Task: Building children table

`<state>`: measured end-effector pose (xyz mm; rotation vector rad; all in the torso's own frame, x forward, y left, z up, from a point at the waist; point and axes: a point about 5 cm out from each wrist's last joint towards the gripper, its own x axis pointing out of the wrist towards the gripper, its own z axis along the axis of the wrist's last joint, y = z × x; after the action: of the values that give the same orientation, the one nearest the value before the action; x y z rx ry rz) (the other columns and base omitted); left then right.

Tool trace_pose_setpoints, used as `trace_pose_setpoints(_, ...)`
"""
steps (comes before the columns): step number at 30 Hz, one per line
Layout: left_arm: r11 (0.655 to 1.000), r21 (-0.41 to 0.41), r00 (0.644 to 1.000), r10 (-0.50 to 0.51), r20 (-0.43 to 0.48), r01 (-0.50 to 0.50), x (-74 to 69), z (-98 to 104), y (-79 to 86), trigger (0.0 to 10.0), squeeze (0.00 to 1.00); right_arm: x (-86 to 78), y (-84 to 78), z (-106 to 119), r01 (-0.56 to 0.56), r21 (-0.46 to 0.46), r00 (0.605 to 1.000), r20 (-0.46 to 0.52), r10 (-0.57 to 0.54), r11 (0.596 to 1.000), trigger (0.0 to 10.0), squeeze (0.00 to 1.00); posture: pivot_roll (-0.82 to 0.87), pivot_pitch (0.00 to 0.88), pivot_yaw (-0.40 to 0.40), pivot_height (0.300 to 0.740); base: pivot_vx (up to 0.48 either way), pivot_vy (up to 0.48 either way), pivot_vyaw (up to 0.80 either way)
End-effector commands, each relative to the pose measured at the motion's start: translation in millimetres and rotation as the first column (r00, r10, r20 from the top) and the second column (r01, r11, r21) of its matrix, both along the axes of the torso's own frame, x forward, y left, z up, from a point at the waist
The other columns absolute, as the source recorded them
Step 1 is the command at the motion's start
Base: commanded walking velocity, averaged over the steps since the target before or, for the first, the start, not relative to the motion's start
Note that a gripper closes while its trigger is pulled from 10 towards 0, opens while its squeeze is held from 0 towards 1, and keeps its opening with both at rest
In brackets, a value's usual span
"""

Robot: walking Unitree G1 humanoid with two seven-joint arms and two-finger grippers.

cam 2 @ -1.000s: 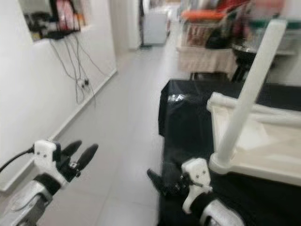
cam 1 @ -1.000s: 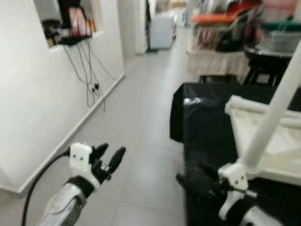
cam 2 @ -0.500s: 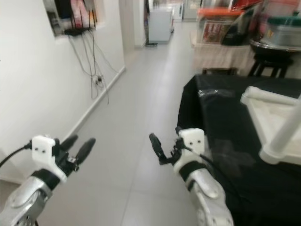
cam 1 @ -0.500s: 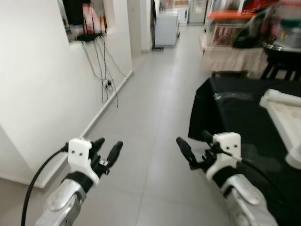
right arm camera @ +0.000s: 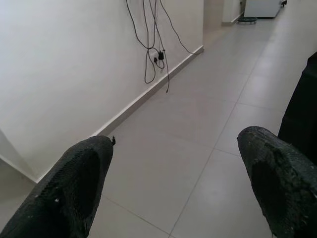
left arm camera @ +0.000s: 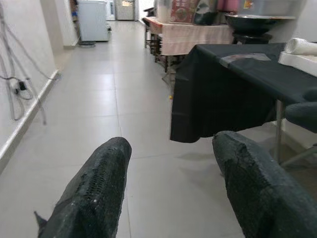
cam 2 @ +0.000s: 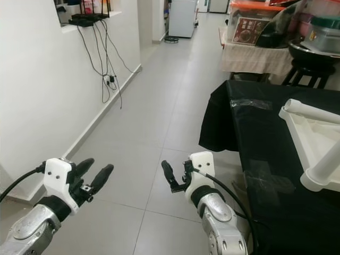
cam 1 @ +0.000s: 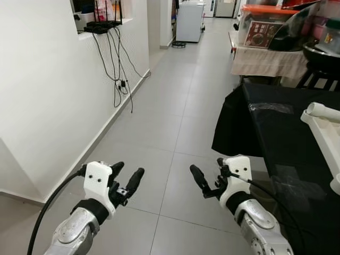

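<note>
Nearest the camera, the left gripper (cam 1: 125, 179) is held out over the floor, its two long black fingers (left arm camera: 96, 191) spread well apart with nothing between them; their pads are rough and finely pitted, rounded at the tips. A black cable curves down from its white, boxy wrist housing. The right gripper (cam 1: 208, 175) hangs level with it, just beside the draped edge of the table, its matt black fingers (right arm camera: 74, 186) parted wide and likewise holding nothing.

Below both lies a floor (cam 1: 159, 127) of large, smooth pale grey tiles with thin joints, running away down a corridor. Along the robot's left stands a plain white wall (cam 1: 42, 90) with a low white skirting. Dark cables (cam 1: 118, 64) dangle down it from a recessed ledge to what looks like a socket, though that part is too small to be sure.

On the robot's right is a table covered in a glossy black cloth (cam 1: 265, 122) that falls in soft folds at the corner. Strips of clear, crinkled tape are stuck flat on it. The white children table (cam 2: 313, 143) rests on the cloth at the far right, seemingly turned over: a flat, pale panel with a rounded tubular rail along its far edge and a cylindrical leg rising from a round socket.

Further off, a side table with a pinkish cloth (cam 1: 263, 61) carries a clear storage box with an orange lid, and a white appliance (cam 1: 189, 21) stands at the corridor's end.
</note>
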<state>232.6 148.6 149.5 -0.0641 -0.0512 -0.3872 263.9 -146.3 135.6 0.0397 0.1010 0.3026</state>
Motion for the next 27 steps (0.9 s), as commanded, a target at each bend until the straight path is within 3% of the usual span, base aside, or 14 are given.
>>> trace_pose_setpoints(1, 1.000, -0.021, 1.000, -0.003, -0.006, 0.003, 1.6, -2.9, 0.2, 10.0, 0.00, 3.0, 3.1, -1.6, -0.009, 0.043, 1.000, 0.001, 0.009, 0.999, 10.0, 0.00, -0.01, 0.000, -0.017, 0.740, 0.000, 0.000, 0.00)
trace_pose_setpoints(21, 0.998, -0.062, 1.000, -0.016, 0.001, 0.016, 3.7, -0.1, -0.4, 10.0, 0.00, 7.4, 4.2, -0.2, -0.017, 0.099, 1.000, 0.008, 0.016, 0.995, 10.0, 0.00, -0.01, 0.000, -0.017, 0.740, 0.000, 0.000, 0.00)
trace_pose_setpoints(27, 0.998, -0.067, 1.000, -0.021, 0.001, 0.021, 3.9, 0.4, -0.3, 10.0, 0.00, 8.1, 4.3, 0.1, -0.020, 0.111, 1.000, 0.008, 0.019, 0.994, 10.0, 0.00, -0.01, 0.000, -0.015, 0.740, 0.244, 0.000, 0.00)
